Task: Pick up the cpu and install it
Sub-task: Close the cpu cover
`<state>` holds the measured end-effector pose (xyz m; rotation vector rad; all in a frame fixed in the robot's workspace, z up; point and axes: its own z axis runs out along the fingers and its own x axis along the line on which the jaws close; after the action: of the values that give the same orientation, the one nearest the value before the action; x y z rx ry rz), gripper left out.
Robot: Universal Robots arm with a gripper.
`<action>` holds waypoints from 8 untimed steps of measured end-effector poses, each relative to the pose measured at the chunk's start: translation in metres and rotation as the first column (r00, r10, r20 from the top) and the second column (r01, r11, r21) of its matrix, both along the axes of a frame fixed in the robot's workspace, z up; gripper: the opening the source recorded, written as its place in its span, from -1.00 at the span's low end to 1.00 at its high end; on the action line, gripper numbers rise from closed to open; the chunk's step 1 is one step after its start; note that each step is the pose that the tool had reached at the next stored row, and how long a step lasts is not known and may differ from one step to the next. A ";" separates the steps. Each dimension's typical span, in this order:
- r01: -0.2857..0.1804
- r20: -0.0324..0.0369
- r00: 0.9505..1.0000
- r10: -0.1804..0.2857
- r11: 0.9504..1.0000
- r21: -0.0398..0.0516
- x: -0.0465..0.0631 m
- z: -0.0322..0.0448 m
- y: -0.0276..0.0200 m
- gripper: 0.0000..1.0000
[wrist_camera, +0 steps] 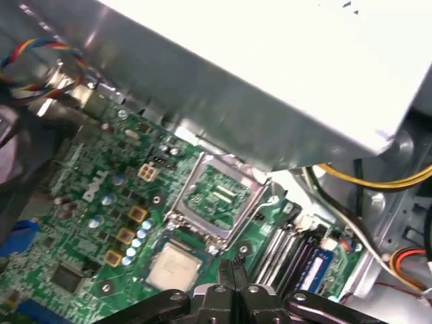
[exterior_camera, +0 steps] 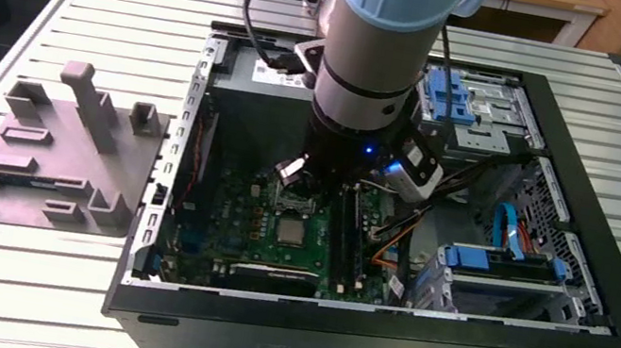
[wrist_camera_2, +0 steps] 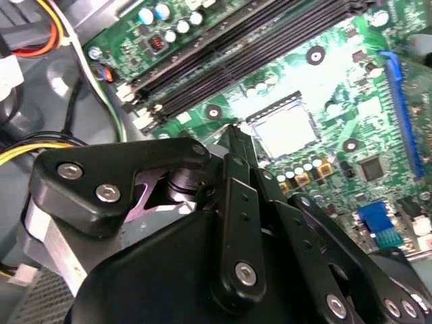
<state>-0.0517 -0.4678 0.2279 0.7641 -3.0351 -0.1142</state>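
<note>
The cpu (wrist_camera: 173,265), a small silvery square, lies flat in a dark square seat on the green motherboard (wrist_camera: 81,202). It sits right beside the socket's open metal frame (wrist_camera: 219,196). In the exterior view the cpu (exterior_camera: 290,231) is at the middle of the board, just in front of the arm. My gripper (wrist_camera: 233,264) hovers a little above the board at the cpu's edge, its thin black fingertips pressed together with nothing between them. The second wrist view shows the gripper (wrist_camera_2: 236,133) beside the cpu (wrist_camera_2: 287,128), apart from it.
The open black computer case (exterior_camera: 598,282) surrounds the board. A grey power-supply box (wrist_camera: 270,74) hangs close over the socket. Black memory slots (wrist_camera_2: 223,61) and yellow and orange cables (wrist_camera: 378,179) run alongside. A grey tray with upright blocks (exterior_camera: 57,158) stands on the table at the exterior view's left.
</note>
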 end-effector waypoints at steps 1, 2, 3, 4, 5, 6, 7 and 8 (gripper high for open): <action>0.000 0.000 1.000 0.000 1.000 0.000 0.001 0.0000 0.0016 -0.79; -0.001 0.000 1.000 0.001 1.000 0.000 0.001 0.0000 0.0031 -0.79; -0.004 0.000 1.000 0.004 1.000 0.000 0.001 -0.0001 0.0042 -0.79; -0.010 0.000 1.000 0.010 1.000 0.000 0.001 -0.0003 0.0045 -0.79; -0.025 0.000 1.000 0.025 1.000 0.000 0.001 -0.0005 0.0045 -0.79; -0.043 0.000 0.999 0.043 0.999 0.000 0.001 -0.0006 0.0045 -0.79; -0.061 0.000 0.998 0.061 0.998 0.000 0.001 -0.0007 0.0046 -0.79; -0.080 0.000 0.997 0.080 0.997 0.000 0.001 -0.0009 0.0046 -0.79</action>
<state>-0.0504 -0.4632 0.2270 0.8837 -2.9995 -0.1131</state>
